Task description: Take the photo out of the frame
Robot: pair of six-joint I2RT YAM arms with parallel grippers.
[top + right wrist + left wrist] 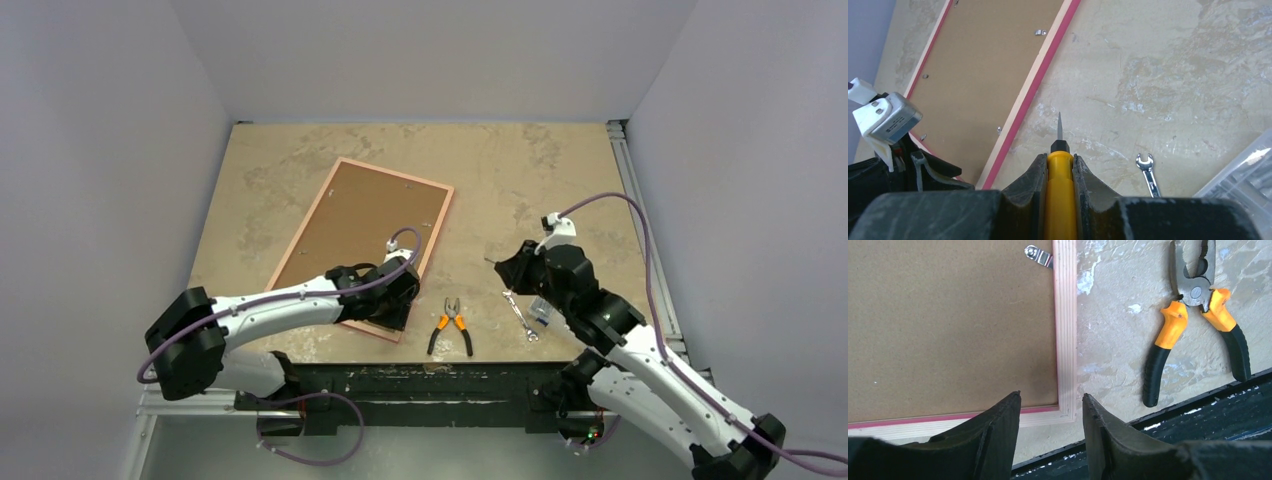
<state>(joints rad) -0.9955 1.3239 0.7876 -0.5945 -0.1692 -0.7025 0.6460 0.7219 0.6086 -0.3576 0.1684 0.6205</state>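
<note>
The frame (360, 230) lies face down on the table, brown backing board up, with a pale wood edge and a pink rim. It also shows in the left wrist view (948, 325) and the right wrist view (983, 75). The photo is hidden under the board. My left gripper (395, 305) is open and empty, its fingers astride the frame's near right corner (1050, 396). My right gripper (497, 262) is shut on a yellow-handled screwdriver (1060, 185), whose tip points at the table just right of the frame's long edge (1058, 156).
Orange-and-black pliers (451, 326) lie right of the frame's near corner, also in the left wrist view (1193, 315). A small wrench (520, 315) and a clear plastic box (1243, 175) lie under the right arm. Metal tabs (1039, 255) hold the backing. The table's black front rail is close.
</note>
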